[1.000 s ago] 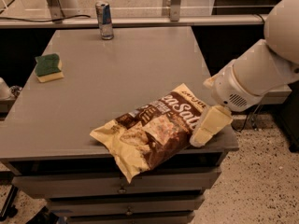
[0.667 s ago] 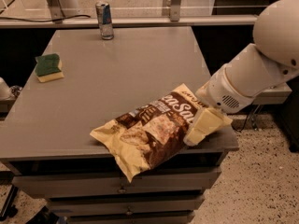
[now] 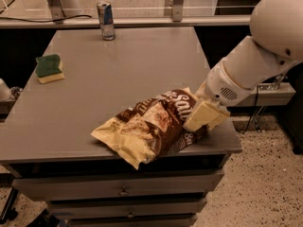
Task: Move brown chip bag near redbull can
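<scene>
Arm [image 3: 251, 65] slants downward, tool [image 3: 202, 118] against brown chip bag [image 3: 144, 129].

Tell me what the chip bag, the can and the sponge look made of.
Brown chip bag: crinkled glossy foil or plastic film, judging by creases. Redbull can: likely metal, silvery sheen on top. Sponge: soft foam, matte green over yellow. The pincer sits at the bag's right end.
</scene>
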`<state>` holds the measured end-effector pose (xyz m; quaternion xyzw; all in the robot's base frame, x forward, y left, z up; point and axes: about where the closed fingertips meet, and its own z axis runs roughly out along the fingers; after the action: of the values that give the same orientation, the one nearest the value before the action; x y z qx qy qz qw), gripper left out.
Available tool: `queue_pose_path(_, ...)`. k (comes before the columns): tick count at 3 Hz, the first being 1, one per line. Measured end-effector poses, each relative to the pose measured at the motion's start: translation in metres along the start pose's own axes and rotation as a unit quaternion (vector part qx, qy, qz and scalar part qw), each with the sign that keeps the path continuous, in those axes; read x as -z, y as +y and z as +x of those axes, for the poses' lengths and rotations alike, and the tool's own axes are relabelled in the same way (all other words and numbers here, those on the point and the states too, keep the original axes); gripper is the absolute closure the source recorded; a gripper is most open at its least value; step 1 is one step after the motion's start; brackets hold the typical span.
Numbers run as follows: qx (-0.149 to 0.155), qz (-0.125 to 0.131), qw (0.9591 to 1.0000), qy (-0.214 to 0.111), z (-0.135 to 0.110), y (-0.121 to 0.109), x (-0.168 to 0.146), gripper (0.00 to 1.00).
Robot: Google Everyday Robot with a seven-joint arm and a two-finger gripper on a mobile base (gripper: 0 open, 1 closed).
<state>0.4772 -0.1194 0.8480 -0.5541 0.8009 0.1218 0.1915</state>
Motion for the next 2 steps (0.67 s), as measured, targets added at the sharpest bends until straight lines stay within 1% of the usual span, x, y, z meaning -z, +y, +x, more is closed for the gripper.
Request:
queue_pose_path(1,0.000,0.033,0.9995,-0.004,-0.013,-0.028,0.018,0.86)
queue_pose_path(2,0.003,0.104,0.9946,-0.005,-0.031,-0.073,0.066,1.00)
